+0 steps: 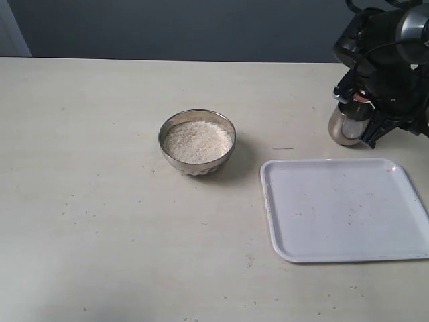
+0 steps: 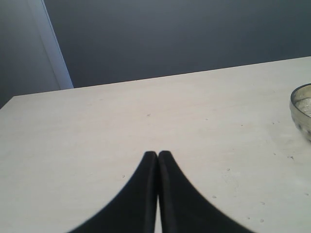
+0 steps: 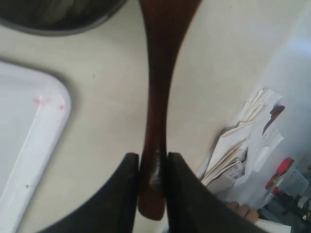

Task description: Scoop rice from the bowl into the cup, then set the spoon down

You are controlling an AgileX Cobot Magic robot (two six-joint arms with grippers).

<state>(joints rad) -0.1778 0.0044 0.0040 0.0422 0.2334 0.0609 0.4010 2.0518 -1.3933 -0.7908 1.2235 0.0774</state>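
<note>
Tray (image 1: 345, 208) front right | right hand (image 3: 153, 160) grips spoon (image 3: 154, 111) handle, scoop at cup (image 1: 346, 124) behind tray | left hand (image 2: 158, 154) closed, empty | rice (image 1: 198, 141) in bowl (image 1: 175, 121) left of tray | likely pouring: tip slowly, scoop centred over cup

Glossy black arm (image 1: 387, 50); jagged-edged, tapered black gripper fingers (image 2: 138, 199).

bowl (image 1: 198, 167): holds white rice (image 1: 198, 141) | cup (image 1: 344, 127): upright | spoon (image 3: 158, 97): held near cup
</note>
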